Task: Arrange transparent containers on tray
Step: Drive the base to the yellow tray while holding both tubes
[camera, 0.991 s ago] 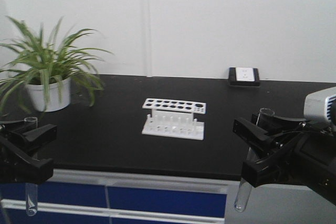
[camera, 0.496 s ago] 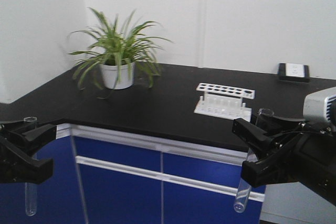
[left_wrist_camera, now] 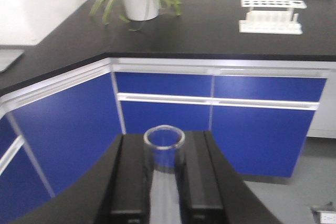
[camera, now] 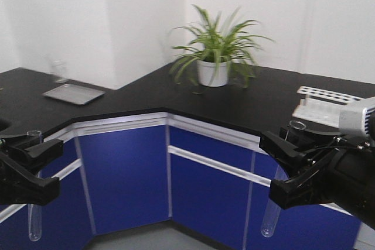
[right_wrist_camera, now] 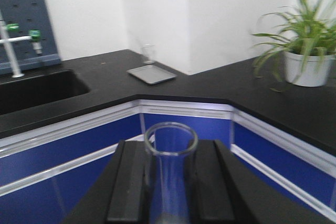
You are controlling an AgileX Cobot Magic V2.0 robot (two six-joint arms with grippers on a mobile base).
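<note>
Left tube: a clear test tube (camera: 34,225) stands upright in my left gripper (camera: 42,168), rim above the fingers and round bottom hanging free below. It is low and well to the left of the potted plant (camera: 214,57), out in front of the counter.
Left grip: my black fingers are clamped on the tube from both sides. The wrist view shows its open rim between them.
Right tube: a second test tube (camera: 271,218) leans slightly in my right gripper (camera: 272,165), rim uppermost. It is low and to the right of the plant, also off the counter.
Right grip: closed on this tube, with the pads pressed against the glass.
Rack: the white perforated rack (left_wrist_camera: 270,17) sits on the black countertop (camera: 146,95), right of the plant and well apart from both tubes.
Grey tray: a flat grey tray (camera: 73,93) lies on the counter left of the plant, past the corner, with a small clear glass (right_wrist_camera: 148,53) just behind it.
Sink: a dark basin (right_wrist_camera: 37,90) lies further left of the plant, beyond the grey tray.
Cabinets: blue doors (camera: 129,168) run under the counter, below the plant.
</note>
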